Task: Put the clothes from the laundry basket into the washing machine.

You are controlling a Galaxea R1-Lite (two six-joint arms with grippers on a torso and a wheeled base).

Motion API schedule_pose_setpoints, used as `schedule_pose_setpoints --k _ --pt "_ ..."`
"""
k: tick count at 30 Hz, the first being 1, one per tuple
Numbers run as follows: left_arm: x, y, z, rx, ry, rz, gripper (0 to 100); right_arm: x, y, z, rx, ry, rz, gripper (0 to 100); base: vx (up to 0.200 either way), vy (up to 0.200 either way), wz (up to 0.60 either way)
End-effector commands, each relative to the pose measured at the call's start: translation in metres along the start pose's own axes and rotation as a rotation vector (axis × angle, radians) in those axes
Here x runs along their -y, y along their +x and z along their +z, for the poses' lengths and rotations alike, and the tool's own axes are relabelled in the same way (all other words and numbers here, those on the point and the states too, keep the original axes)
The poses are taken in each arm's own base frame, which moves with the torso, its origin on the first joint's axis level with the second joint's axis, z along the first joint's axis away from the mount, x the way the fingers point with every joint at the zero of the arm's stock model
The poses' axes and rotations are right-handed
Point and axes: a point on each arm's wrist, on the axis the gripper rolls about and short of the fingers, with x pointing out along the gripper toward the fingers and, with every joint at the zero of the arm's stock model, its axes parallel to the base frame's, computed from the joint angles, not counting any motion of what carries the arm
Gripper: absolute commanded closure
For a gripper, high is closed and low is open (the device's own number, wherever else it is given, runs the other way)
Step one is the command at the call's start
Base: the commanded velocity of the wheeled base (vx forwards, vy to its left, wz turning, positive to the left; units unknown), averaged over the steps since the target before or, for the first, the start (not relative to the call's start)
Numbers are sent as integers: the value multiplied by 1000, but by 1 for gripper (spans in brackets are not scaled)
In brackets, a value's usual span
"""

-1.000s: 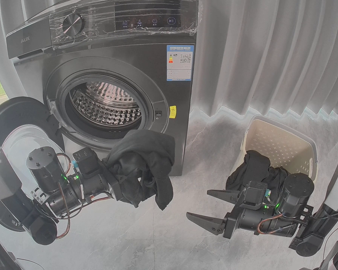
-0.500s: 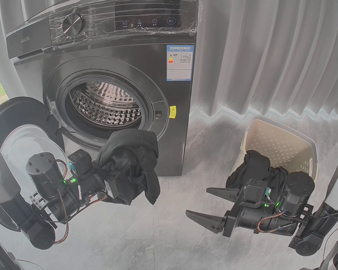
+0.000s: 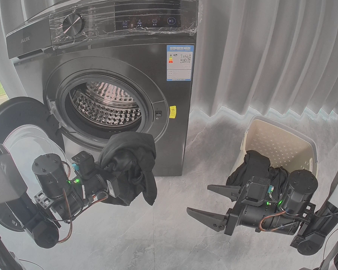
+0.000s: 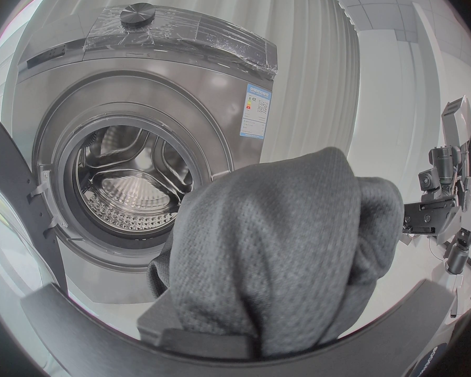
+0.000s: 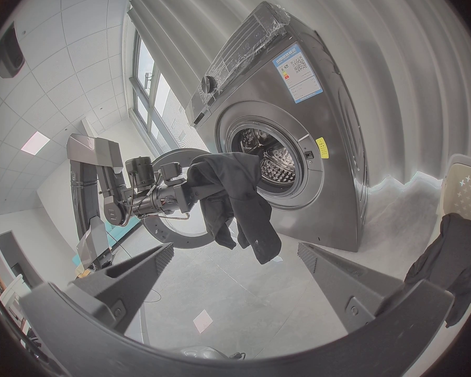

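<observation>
Locate the washing machine [image 3: 112, 57] ahead of the left fingers, with its door [image 3: 22, 120] swung fully open beside them and the drum [image 3: 105, 105] exposed. Compare against the earlier head views: no shift of machine or of laundry basket [image 3: 278, 143]. Register instead a shift of the dark garment [image 3: 129, 162] — previously hanging out past the lower corner of the machine front, now drawn in beneath the drum opening, just below its rim. Attribute this to the left gripper [image 3: 112, 186], clamped on the garment and buried under bunched cloth draping beyond the fingertips. Treat the transfer as mid-carry: lined up with the opening, not yet inside. Expect a lift and a forward reach ahead; beware of snagging the hanging tail on the door seal. Confirm the right gripper [image 3: 198, 199] spread wide, holding nothing and almost unmoved, with the remaining clothes [image 3: 257, 169] behind its fingers on the wrist side, draped over the basket edge — hence more loads to follow.

For markings, note in order:
- a blue-and-white rating label [image 3: 180, 62] on the upper front, well above the left fingers
- a row of icons [image 3: 146, 21] on the film-wrapped control panel [image 3: 101, 23]
- brand lettering [image 3: 24, 40] on the drawer front
- a small yellow sticker [image 3: 172, 111] beside the door latch

Leave all print untranscribed.
</observation>
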Motion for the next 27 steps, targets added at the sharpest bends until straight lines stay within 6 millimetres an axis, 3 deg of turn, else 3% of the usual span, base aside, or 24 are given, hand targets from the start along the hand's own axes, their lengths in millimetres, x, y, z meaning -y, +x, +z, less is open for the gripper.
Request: schedule_pose_setpoints --k 1,11,20,27 --pt "0 2 -3 -10 2 -1 100 -1 0 2 8 -2 3 0 200 0 0" --pt "0 6 -7 -21 5 3 100 -1 -1 3 12 -4 4 0 200 0 0" --pt "2 6 -10 -33 6 0 100 -1 -1 2 9 -3 4 0 0 0 0" --pt "2 6 -11 -38 4 -1 100 -1 -1 2 9 -3 3 0 0 200 0"
